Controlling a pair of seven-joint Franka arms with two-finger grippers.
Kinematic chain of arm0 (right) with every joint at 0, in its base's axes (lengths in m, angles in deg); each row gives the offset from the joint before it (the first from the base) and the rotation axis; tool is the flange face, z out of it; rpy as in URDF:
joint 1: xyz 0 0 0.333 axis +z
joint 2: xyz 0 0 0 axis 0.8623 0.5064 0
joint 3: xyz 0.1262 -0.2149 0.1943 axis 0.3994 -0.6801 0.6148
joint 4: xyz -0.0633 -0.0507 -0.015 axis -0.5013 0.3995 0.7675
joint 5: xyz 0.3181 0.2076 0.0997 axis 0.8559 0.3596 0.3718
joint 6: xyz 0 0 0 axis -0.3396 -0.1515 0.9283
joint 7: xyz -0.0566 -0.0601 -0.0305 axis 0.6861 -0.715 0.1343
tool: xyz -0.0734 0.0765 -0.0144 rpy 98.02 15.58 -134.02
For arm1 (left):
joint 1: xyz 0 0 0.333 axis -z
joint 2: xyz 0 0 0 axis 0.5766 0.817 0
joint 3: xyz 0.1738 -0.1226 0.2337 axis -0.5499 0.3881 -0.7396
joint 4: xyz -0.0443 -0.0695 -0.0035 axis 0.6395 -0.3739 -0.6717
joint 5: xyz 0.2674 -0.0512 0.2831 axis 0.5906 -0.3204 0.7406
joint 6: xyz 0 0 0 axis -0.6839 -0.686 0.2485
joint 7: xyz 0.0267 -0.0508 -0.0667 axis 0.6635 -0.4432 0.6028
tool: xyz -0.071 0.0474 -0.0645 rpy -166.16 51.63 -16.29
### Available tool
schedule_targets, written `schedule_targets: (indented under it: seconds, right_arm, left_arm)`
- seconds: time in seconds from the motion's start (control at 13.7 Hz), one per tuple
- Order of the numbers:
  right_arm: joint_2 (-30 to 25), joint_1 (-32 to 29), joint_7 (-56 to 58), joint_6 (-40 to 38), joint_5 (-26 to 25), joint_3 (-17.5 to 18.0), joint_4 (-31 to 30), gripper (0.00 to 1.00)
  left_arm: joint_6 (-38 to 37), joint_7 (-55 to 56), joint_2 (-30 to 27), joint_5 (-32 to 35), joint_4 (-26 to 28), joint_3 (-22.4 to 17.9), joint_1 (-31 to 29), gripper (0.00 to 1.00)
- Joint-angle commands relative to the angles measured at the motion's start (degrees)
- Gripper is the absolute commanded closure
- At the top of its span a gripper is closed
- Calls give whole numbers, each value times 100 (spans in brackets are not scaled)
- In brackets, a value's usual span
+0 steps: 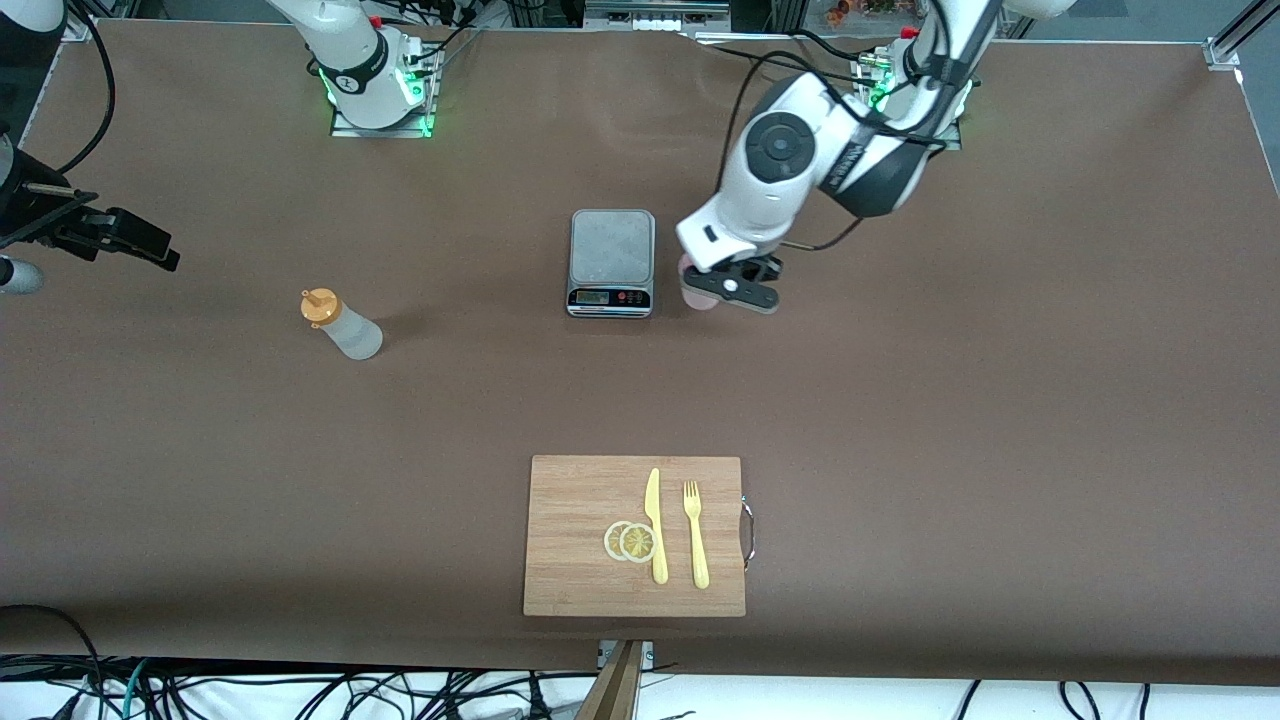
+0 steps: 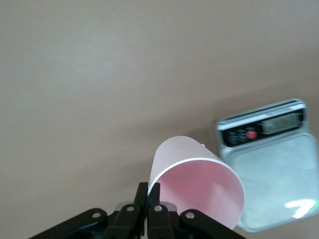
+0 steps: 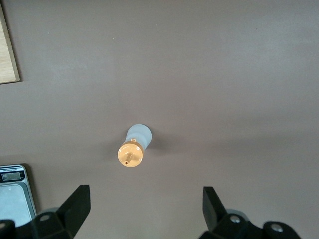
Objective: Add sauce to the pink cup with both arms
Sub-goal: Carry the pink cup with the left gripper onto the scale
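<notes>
On or above the brown worktop (image 1: 900, 420) is one pink cup (image 2: 197, 181); on the worktop, one sauce bottle (image 1: 340, 325) and one grey scale (image 1: 611, 262) are spread along the middle, with one wooden cutting board (image 1: 580, 500) nearer the front camera. The board carries one yellow plastic knife (image 1: 655, 525), one matching fork (image 1: 695, 535) and two overlapping lemon slices (image 1: 631, 541). The cup, a tapered tumbler of pale translucent plastic, is just beside the scale toward the left arm's end of the worktop; whether it rests on the surface cannot be told. The left gripper (image 2: 148, 191), its arm bent low from its base, has its fingers pinched together on the cup's rim. The frosted white bottle with its orange cap and thin nozzle stands upright and alone, well apart from the scale toward the right arm's end. The right gripper (image 3: 144, 206) hangs above the bottle, its black fingers (image 3: 77, 204) spread wide and holding nothing. The scale has a flat metal-grey platform and a small display.
</notes>
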State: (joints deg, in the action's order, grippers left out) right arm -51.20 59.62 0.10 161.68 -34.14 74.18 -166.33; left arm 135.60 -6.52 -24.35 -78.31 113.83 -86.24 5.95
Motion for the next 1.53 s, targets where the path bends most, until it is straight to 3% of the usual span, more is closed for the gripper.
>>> schedule_targets:
  seconds: [0.0,0.22,0.73,0.8,1.1,1.17,1.24,1.32,1.46]
  right_arm:
    - [-95,-22,62,-15,94,15,-80,0]
    - [-78,-22,62,-6,94,24,-80,0]
    - [133,57,106,-15,94,24,-80,0]
    - [177,92,341,-6,94,24,-80,0]
    - [572,40,3281,-15,356,-29,-80,0]
    - [668,-39,3722,-23,479,-29,-98,0]
    - [704,-188,4223,-58,707,-29,-141,0]
    - [800,-276,4767,-137,909,-38,-142,0]
    - [1046,-461,5883,-173,1252,-38,-185,0]
  left_arm:
    - [-72,339,523,-390,-602,-110,382,100]
    - [-63,796,805,-400,-884,-110,664,100]
    - [306,1131,1104,-558,-885,-110,1200,100]
    - [315,1166,1113,-558,-885,-110,1236,100]
    - [315,1183,1157,-558,-858,-110,1315,100]
    - [306,1192,1157,-558,-858,-102,1315,82]
    - [280,1227,1140,-566,-858,-110,1307,33]
    - [253,1228,1096,-567,-876,-110,1289,0]
    - [192,1219,886,-636,-893,-154,1245,0]
